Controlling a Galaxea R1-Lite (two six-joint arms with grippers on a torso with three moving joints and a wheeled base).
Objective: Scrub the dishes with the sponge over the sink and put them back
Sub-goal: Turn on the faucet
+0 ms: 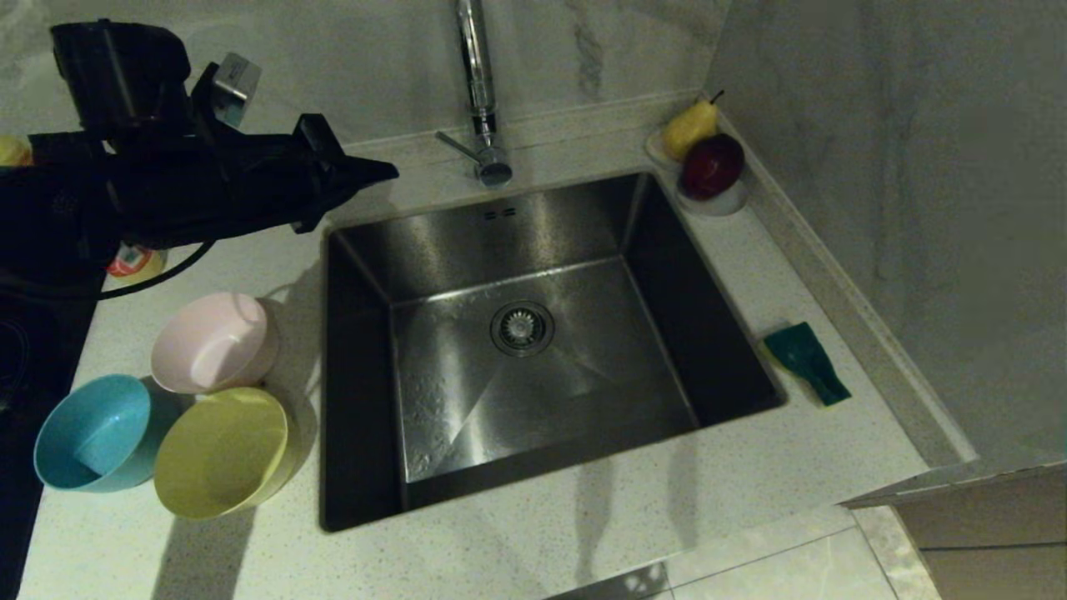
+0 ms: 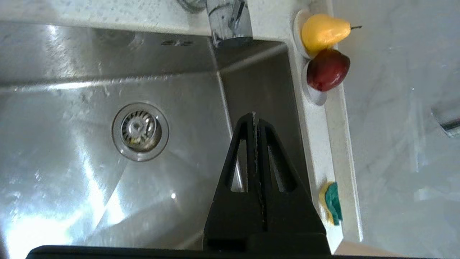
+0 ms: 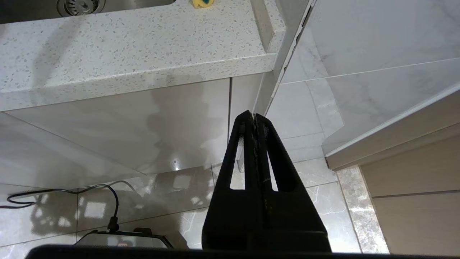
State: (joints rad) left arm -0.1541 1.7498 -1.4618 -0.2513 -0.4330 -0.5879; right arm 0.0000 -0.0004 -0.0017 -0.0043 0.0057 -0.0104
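Head view: the yellow bowl [image 1: 223,454] sits nearest, at the counter's [image 1: 533,542] front-left corner, touching the blue bowl [image 1: 93,433] and pink bowl [image 1: 212,342]. The left gripper [image 1: 375,172], clenched and empty, hangs over the sink's [image 1: 358,375] back-left corner. The sponge [image 1: 807,361] lies across the basin on the right-hand counter strip, its long axis running front to back.

Left wrist view: the pinched fingers [image 2: 248,151] aim toward that far side.

Right wrist view: the right gripper [image 3: 254,116], clenched, hangs out beyond the counter edge; judged by side, it is the sponge's natural arm.

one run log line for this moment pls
left gripper: shut, empty, above counter by sink | right gripper: shut, parked beyond counter edge | sponge: untouched | bowls: unwashed
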